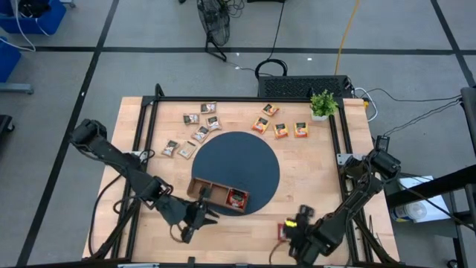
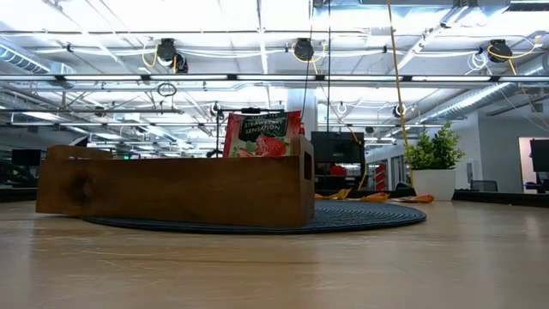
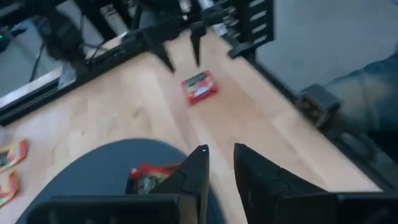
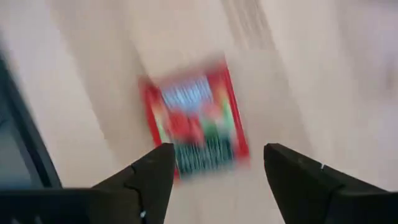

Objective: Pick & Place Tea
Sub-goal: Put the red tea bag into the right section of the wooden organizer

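A red tea sachet lies flat on the wooden table near its front edge, right of the middle. My right gripper hangs over it, pointing down and open, a finger on either side and clear of it. Another red sachet stands upright in the right end compartment of the wooden tray, which rests on the dark round mat. My left gripper is at the tray's near side, slightly open, with nothing between its fingers.
Several brown-and-white sachets lie at the far left of the table and several orange ones at the far right. A small potted plant stands in the far right corner. Black frame rails border the table's left and right.
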